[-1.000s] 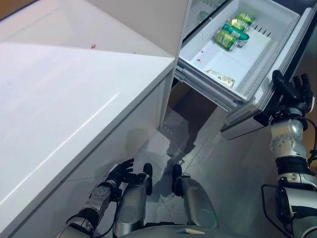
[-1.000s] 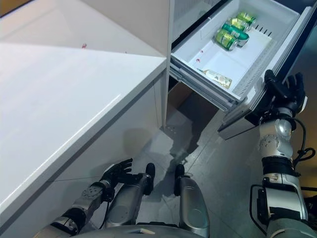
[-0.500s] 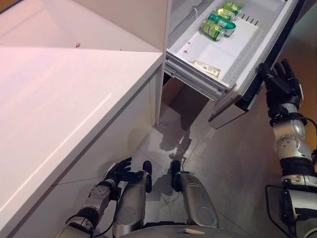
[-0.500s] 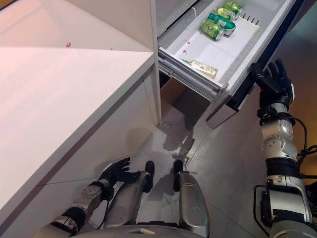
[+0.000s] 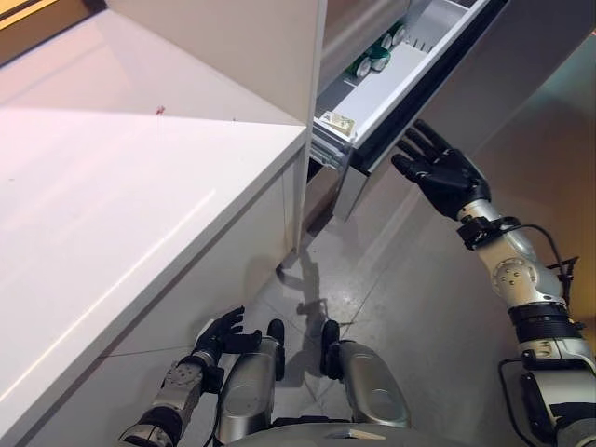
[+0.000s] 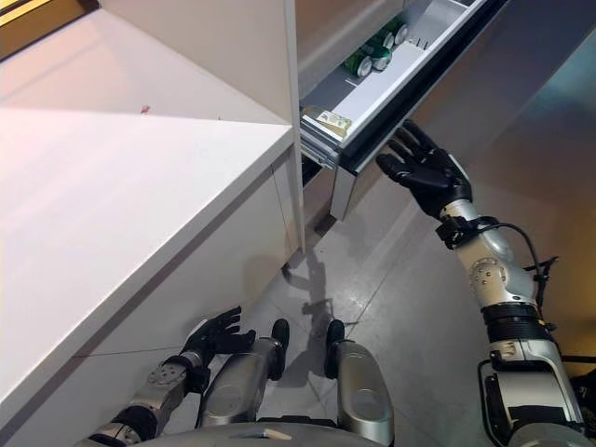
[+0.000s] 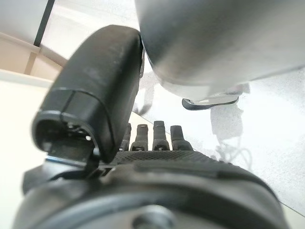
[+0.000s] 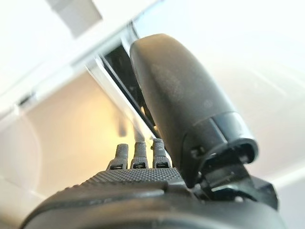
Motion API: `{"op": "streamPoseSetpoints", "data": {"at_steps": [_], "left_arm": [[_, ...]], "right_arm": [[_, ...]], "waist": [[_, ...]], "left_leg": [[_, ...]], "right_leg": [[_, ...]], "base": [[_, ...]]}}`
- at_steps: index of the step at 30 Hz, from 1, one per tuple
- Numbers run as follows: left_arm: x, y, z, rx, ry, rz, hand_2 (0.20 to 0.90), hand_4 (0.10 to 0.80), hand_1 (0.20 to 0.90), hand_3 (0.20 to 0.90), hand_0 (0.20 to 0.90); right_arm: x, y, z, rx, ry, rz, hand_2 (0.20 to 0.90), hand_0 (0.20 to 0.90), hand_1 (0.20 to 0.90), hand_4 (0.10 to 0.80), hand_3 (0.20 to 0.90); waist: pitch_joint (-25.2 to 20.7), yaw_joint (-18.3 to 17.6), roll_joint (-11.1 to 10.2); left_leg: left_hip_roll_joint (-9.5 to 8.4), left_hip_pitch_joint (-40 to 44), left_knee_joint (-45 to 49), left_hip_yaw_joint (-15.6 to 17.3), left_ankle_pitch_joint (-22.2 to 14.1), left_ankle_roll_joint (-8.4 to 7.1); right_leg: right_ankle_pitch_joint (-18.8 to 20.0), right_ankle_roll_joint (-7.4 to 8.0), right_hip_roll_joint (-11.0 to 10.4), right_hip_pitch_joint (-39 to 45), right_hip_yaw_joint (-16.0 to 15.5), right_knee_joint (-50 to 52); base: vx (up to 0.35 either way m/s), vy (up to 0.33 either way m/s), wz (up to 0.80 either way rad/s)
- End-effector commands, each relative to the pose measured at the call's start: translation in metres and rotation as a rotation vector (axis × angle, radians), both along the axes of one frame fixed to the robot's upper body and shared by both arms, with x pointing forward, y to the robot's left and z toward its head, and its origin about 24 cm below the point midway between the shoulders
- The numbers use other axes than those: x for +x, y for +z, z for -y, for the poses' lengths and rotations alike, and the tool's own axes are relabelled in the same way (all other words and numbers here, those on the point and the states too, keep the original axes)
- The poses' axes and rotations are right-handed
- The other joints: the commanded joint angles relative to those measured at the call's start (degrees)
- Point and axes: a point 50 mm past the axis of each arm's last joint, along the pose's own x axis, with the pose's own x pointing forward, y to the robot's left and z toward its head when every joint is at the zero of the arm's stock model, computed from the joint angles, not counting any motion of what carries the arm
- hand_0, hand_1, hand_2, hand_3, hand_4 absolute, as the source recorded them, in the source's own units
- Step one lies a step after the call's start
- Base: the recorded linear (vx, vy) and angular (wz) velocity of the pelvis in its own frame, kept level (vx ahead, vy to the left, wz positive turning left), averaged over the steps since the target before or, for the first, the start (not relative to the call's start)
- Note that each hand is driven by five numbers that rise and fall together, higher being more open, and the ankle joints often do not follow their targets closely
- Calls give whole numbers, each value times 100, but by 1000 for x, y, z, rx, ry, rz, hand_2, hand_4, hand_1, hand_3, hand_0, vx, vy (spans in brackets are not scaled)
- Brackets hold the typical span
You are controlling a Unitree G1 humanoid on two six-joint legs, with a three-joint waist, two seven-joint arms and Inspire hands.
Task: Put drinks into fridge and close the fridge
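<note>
The fridge drawer (image 5: 410, 65) stands only a narrow gap out from the fridge body (image 5: 233, 47). Green drink cans (image 5: 372, 58) show in the gap, and a flat packet (image 5: 341, 122) lies at the drawer's near corner. My right hand (image 5: 440, 172) is open with straight spread fingers, just in front of the drawer's dark front face (image 6: 419, 98); the right wrist view shows straight fingers (image 8: 137, 155) pointing at the drawer's front. My left hand (image 5: 223, 332) hangs low by the counter's side, open and holding nothing, with relaxed fingers (image 7: 152, 136).
A white counter (image 5: 121, 205) fills the left half, its corner close to the drawer. Grey tiled floor (image 5: 410, 307) lies below the drawer and to the right.
The drawer has slid far in towards the fridge, from wide open to a narrow gap. My right hand has followed its front up and left. The camera view has shifted too.
</note>
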Motion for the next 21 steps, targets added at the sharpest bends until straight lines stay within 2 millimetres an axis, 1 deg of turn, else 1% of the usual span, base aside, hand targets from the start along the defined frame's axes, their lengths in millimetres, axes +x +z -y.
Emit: {"op": "streamPoseSetpoints", "data": {"at_steps": [1, 2, 5, 8, 9, 10, 12, 14, 15, 18, 19, 21], "left_arm": [[-65, -19, -23, 98, -68, -175, 900, 800, 900, 900, 900], [-67, -20, -23, 96, -68, -179, 900, 800, 900, 900, 900], [-69, -21, -21, 94, -65, -186, 900, 800, 900, 900, 900], [-72, -22, -21, 91, -52, -187, 900, 800, 900, 900, 900], [-72, -22, -21, 90, -50, -187, 900, 800, 900, 900, 900], [-71, -23, -20, 86, -43, -188, 900, 800, 900, 900, 900], [-71, -24, -18, 80, -30, -192, 900, 800, 900, 900, 900], [-71, -25, -17, 74, -16, -196, 900, 800, 900, 900, 900], [-72, -25, -16, 72, -11, -197, 900, 800, 900, 900, 900], [-76, -27, -14, 51, 19, -202, 900, 800, 900, 900, 900], [-77, -28, -12, 36, 34, -201, 900, 800, 900, 900, 900], [-78, -29, -10, 18, 47, -202, 900, 800, 900, 900, 900]], "right_arm": [[-2, 40, -32, 99, 173, 239, 900, 900, 900, 800, 900], [-2, 37, -29, 98, 140, 230, 900, 900, 900, 800, 900], [-2, 32, -13, 92, -37, 216, 900, 900, 900, 800, 900], [-4, 29, 3, 113, -172, 221, 900, 900, 900, 800, 900], [-4, 28, 5, 108, -192, 219, 900, 900, 900, 800, 900], [-6, 24, 11, 93, -272, 213, 900, 900, 900, 800, 900], [-9, 15, 19, 74, -365, 182, 900, 900, 900, 800, 900], [-15, 0, 26, 10, -438, 142, 900, 900, 900, 800, 900], [-17, -5, 27, 0, -448, 129, 900, 900, 900, 800, 900], [-35, -47, 34, -83, -490, 4, 900, 900, 900, 800, 900], [-45, -72, 33, -145, -490, -78, 900, 900, 900, 800, 900], [-56, -99, 31, -168, -482, -187, 900, 900, 900, 800, 900]], "waist": [[-905, 327, -209], [-942, 319, -211], [-1042, 281, -201], [-1112, 226, -187], [-1120, 216, -186], [-1144, 183, -175], [-1172, 135, -162], [-1215, 78, -149], [-1225, 65, -149], [-1321, -17, -139], [-1390, -66, -131], [-1465, -117, -130]], "left_leg": [[-263, 285, 141, 135, -661, 246], [-265, 333, 94, 149, -655, 246], [-268, 470, -51, 177, -636, 244], [-259, 611, -230, 199, -605, 235], [-258, 627, -249, 205, -603, 232], [-253, 672, -311, 218, -582, 224], [-250, 731, -387, 245, -562, 216], [-231, 799, -503, 293, -531, 207], [-227, 816, -536, 300, -519, 204], [-192, 933, -805, 331, -426, 176], [-161, 992, -991, 343, -342, 148], [-125, 1062, -1187, 355, -246, 104]], "right_leg": [[-74, 410, -144, 484, 264, -77], [-57, 425, -151, 529, 266, -133], [-27, 452, -164, 645, 277, -285], [-4, 467, -155, 751, 282, -458], [0, 468, -153, 763, 287, -480], [12, 467, -146, 791, 301, -541], [20, 462, -136, 838, 312, -617], [30, 461, -118, 870, 323, -703], [35, 461, -111, 879, 325, -727], [63, 457, -64, 925, 326, -905], [88, 446, -32, 943, 323, -1017], [127, 437, 1, 977, 315, -1147]], "base": [[83, 27, 5], [91, 37, 7], [52, 29, 7], [8, 21, 5], [0, 0, 0], [0, 0, 0], [-17, 9, -1], [-52, 14, -3], [-62, 5, -6], [-90, -5, -4], [-120, -20, -7], [-114, -28, -11]]}}
